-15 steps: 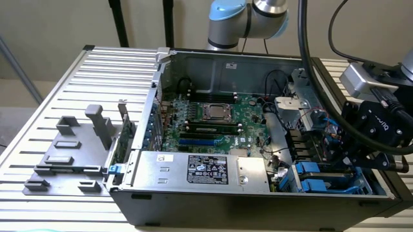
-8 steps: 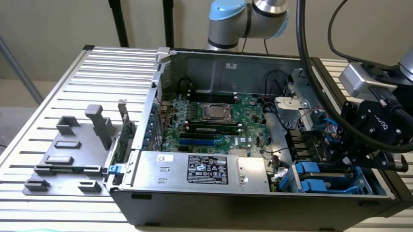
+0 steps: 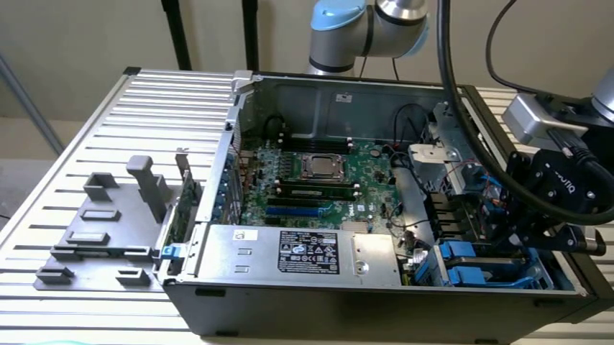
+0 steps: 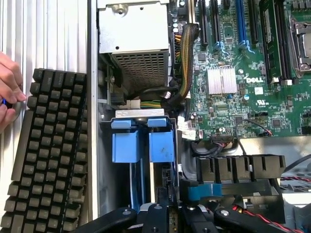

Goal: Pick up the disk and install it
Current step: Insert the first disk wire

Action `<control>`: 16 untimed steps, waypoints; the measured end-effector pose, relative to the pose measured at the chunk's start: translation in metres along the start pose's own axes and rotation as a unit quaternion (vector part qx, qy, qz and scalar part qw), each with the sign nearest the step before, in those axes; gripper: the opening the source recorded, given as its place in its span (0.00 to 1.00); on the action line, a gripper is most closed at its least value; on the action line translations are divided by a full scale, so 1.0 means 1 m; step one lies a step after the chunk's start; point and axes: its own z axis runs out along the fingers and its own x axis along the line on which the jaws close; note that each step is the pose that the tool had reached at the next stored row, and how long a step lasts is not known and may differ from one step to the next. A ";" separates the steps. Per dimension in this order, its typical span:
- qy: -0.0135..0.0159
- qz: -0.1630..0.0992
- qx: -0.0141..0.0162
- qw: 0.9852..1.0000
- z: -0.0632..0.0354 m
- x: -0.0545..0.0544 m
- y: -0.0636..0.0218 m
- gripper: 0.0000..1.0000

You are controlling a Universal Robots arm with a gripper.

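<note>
Low over the front corner of the computer case [image 3: 384,305], on the exterior view's right: the gripper [image 3: 518,241] [image 4: 163,216]. Closed almost fully, fingers nearly together. Cannot tell whether anything is pinched between them. Directly under it, in the drive bay: the disk [image 3: 462,255] [image 4: 127,145], recognised by its blue carrier rails, standing in the bay with 2 blue tabs side by side. Beside the bay, a black fan shroud [image 4: 238,167]. Further inside the case, the green motherboard [image 3: 321,180] [image 4: 228,53] and the silver power-supply box [image 3: 307,251] [image 4: 133,43]. Outside the case, on the ribbed metal table [image 3: 144,108], a grey fixture [image 3: 106,230] with upright posts. In the wrist view also a black keyboard [image 4: 48,160], with a person's hand [image 4: 7,97] touching its edge.
</note>
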 end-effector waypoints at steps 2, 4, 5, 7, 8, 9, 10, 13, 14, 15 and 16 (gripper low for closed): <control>0.002 0.000 0.000 1.000 0.0002 0.000 0.0000 0.16; 0.003 0.000 0.000 1.000 0.0004 0.000 -0.0001 0.16; 0.004 0.000 0.000 1.000 0.0004 0.000 -0.0001 0.16; 0.006 0.001 0.000 1.000 0.0005 0.000 -0.0004 0.16; 0.007 0.001 0.000 1.000 0.0006 0.000 -0.0006 0.16; 0.007 0.001 0.001 1.000 0.0008 0.000 -0.0007 0.16; 0.008 0.001 0.001 1.000 0.0010 -0.001 -0.0008 0.16; 0.008 0.001 0.001 1.000 0.0026 -0.001 -0.0011 0.16; 0.009 0.001 0.001 1.000 0.0032 -0.001 -0.0011 0.16; 0.009 0.001 0.001 1.000 0.0038 -0.001 -0.0012 0.16; 0.009 0.001 0.001 1.000 0.0042 -0.001 -0.0012 0.16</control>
